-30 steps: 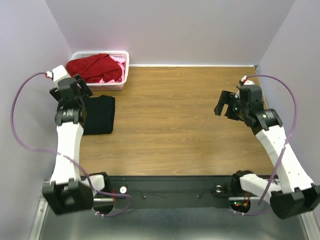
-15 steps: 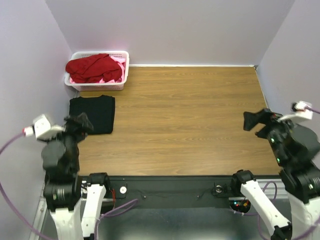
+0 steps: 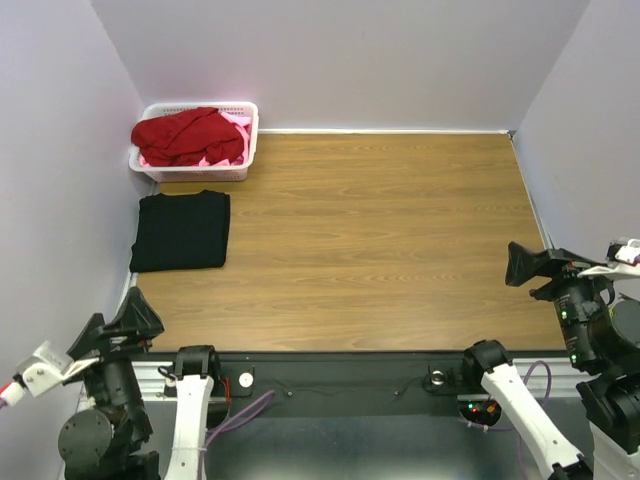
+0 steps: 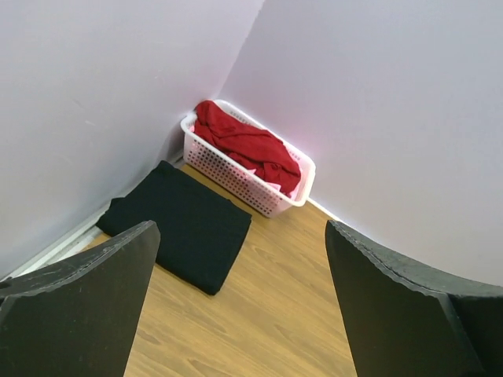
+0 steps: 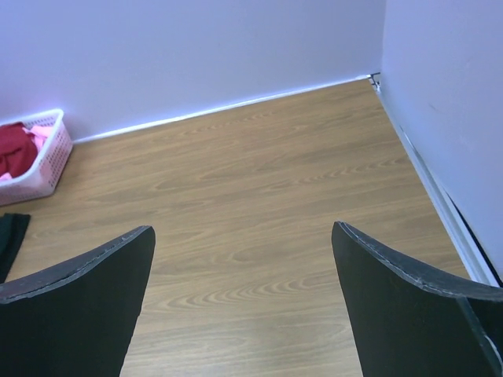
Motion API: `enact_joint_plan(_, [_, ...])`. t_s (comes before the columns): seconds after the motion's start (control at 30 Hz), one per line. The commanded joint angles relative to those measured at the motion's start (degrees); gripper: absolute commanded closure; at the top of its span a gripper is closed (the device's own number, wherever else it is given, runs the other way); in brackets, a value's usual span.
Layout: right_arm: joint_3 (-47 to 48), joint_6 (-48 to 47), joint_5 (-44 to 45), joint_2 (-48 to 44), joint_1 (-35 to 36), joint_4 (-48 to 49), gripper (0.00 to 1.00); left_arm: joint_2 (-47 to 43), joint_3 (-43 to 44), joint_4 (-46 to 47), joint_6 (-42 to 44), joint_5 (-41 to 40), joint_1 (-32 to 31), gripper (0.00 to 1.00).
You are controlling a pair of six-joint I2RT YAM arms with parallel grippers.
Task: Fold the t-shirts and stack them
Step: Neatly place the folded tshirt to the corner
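Folding of the black t-shirt (image 3: pixel 182 232) looks finished: it lies as a flat, neat rectangle on the table (image 3: pixel 380 240), just in front of the basket (image 3: pixel 195 174). The red t-shirt (image 3: pixel 190 135) is heaped inside the basket, with the pink t-shirt (image 3: pixel 237 126) showing under it near the rim. Both arms sit far from the basket, at the opposite edge of the table. The left gripper (image 3: pixel 118 322) is on the basket's side and the right gripper (image 3: pixel 530 272) is across the table's width from it. Each has its fingers spread wide with nothing between them.

The next step is probably fetching the red shirt. A pinch on its topmost fold and a straight lift should clear the basket's wall without dragging the light basket or pulling the pink cloth along.

The basket is tucked into a corner, with walls behind it and on its left, so the approach is open only from the front and right. The black shirt lies on the left arm's path to the basket and should be passed high. Bare wood to the right of the basket offers ample room for spreading.
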Motion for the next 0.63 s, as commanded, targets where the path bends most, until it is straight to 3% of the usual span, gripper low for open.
enact_joint_plan(0.0, [-0.1,-2.93,1.29,-0.63,1.39,1.3,0.0,-2.42,-0.57,-0.76,-2.64,-2.53,-0.08,0.01])
enact_joint_plan(0.6, [0.96,-5.13,1.29,-0.89,6.49,3.59,0.0,-5.23,-0.92,-3.57,-5.47,-3.23,-0.08,0.01])
